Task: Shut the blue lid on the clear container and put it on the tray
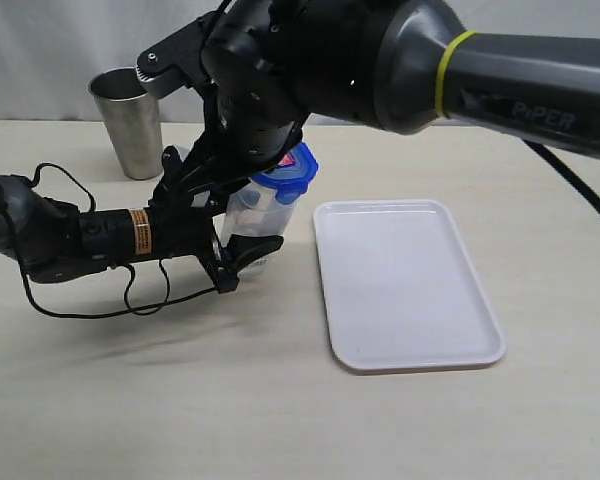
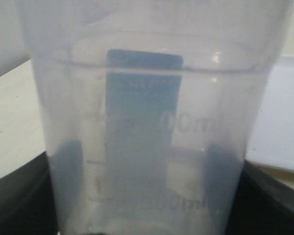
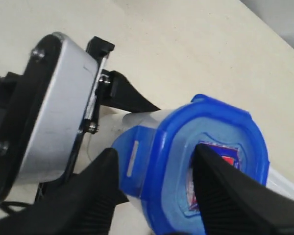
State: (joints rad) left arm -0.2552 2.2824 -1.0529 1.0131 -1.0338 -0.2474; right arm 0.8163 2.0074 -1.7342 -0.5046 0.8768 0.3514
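The clear container (image 1: 252,205) is held tilted just above the table, left of the tray (image 1: 410,290), with my left gripper (image 1: 238,243) shut on its lower body. The blue lid (image 1: 292,172) sits on its mouth, red-and-white sticker facing out. In the left wrist view the container (image 2: 147,98) fills the frame and a blue flap (image 2: 144,88) shows through its wall. My right gripper (image 3: 156,152) is open at the lid (image 3: 210,147). One finger lies over the sticker, the other stands beside a side flap with a gap.
A grey steel cup (image 1: 130,120) stands upright at the back left, behind the left arm. The right arm reaches in from the upper right, above the table. A black cable loops on the table under the left arm (image 1: 80,300).
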